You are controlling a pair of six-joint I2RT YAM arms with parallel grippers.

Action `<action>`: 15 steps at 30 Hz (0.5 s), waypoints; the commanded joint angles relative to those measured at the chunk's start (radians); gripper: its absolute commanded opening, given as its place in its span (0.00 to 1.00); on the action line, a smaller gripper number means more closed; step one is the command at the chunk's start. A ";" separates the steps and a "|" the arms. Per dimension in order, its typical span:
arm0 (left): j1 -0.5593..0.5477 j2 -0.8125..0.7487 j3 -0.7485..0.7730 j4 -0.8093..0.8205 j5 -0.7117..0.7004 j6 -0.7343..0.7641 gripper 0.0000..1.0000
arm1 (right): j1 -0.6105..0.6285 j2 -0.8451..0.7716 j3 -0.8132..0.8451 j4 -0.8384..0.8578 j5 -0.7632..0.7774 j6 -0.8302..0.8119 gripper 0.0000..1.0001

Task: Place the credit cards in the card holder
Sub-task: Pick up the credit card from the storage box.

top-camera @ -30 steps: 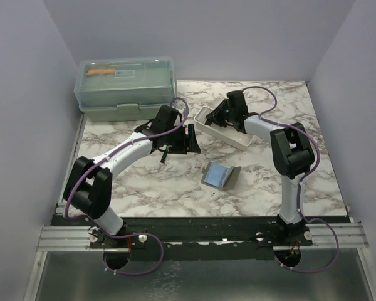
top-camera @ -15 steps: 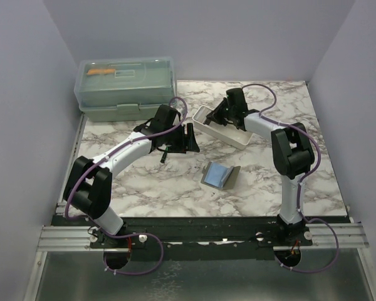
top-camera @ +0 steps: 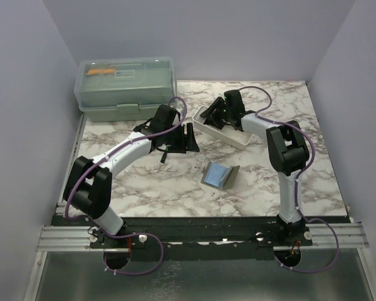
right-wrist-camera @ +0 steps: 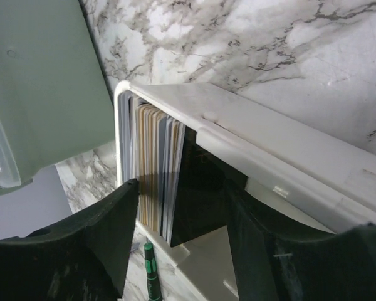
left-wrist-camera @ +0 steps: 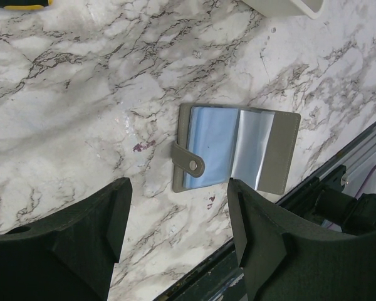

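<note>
Edgewise, credit cards (right-wrist-camera: 151,169) in tray (right-wrist-camera: 288,150), card holder (left-wrist-camera: 238,147) open

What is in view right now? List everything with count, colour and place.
card holder: one, grey-olive, lying open on the table
credit cards: stack, count unclear, tan and blue-grey, on edge in the tray's end
tray: one, white, far right of centre
lidded box: one, green, far left corner
marker: one, green, beside the tray
table: one, marbled white
left gripper: black, open, near the card holder
right gripper: black, open, at the credit cards
</note>
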 commanded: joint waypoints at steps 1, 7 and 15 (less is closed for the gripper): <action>0.007 -0.021 0.016 0.011 0.021 -0.007 0.69 | -0.006 0.027 -0.011 0.065 -0.059 0.031 0.55; 0.008 -0.018 0.017 0.011 0.027 -0.008 0.69 | -0.007 -0.022 -0.037 0.088 -0.068 0.013 0.31; 0.008 -0.020 0.013 0.014 0.029 -0.011 0.69 | -0.007 -0.055 -0.029 0.070 -0.074 0.003 0.13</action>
